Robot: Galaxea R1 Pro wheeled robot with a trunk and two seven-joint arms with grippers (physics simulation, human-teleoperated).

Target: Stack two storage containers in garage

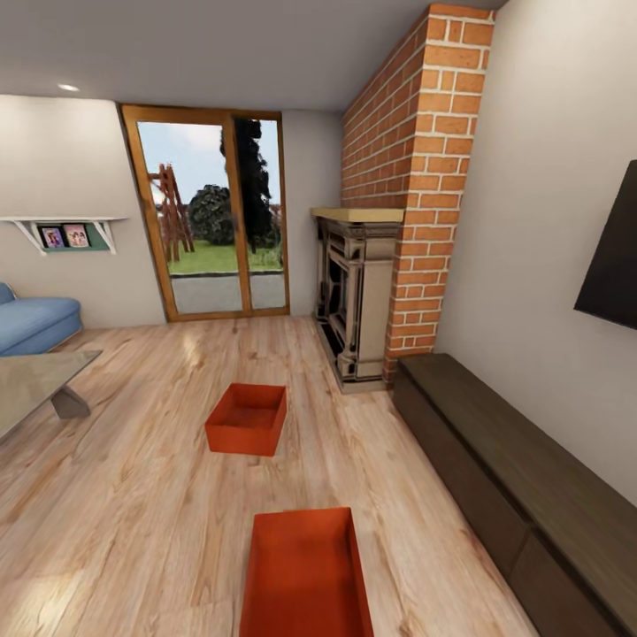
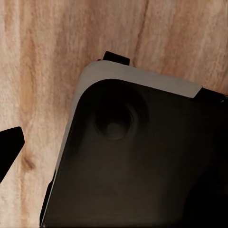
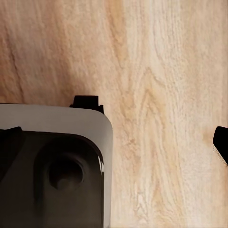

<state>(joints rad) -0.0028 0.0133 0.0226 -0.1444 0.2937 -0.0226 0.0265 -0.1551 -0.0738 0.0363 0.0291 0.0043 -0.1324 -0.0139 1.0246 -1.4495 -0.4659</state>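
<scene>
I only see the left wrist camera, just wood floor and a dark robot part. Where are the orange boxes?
Observer: In the head view, one storage container lies on the wood floor straight ahead, very near.
Operator: Where's the other one?
Observer: The second container sits farther ahead, apart from the first, toward the glass doors.
Operator: What's next to them?
Observer: A brick fireplace stands off to the right, with a long dark cabinet along that wall.
</scene>
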